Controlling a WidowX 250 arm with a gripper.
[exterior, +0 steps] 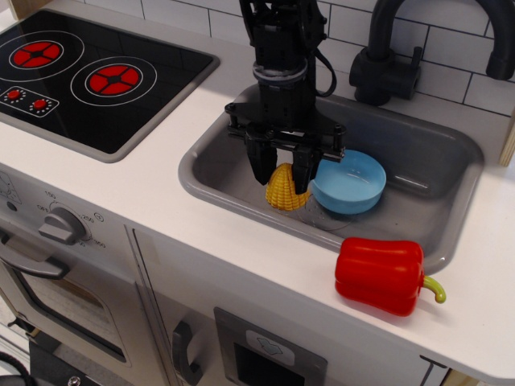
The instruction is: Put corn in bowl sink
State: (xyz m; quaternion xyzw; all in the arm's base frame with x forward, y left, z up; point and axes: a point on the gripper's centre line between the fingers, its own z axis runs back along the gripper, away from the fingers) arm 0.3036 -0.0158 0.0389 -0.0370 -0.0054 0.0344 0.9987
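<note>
The yellow corn (pixel 286 190) hangs between the fingers of my black gripper (pixel 282 181), lifted above the floor of the grey sink (pixel 426 165). My gripper is shut on it. The light-blue bowl (pixel 351 182) stands on the sink floor just to the right of the corn, empty. The corn is to the left of the bowl's rim, not over it.
A red bell pepper (pixel 381 273) lies on the white counter at the sink's front right edge. The black faucet (pixel 386 64) stands behind the sink. A black stove top (pixel 88 72) with red burners is to the left.
</note>
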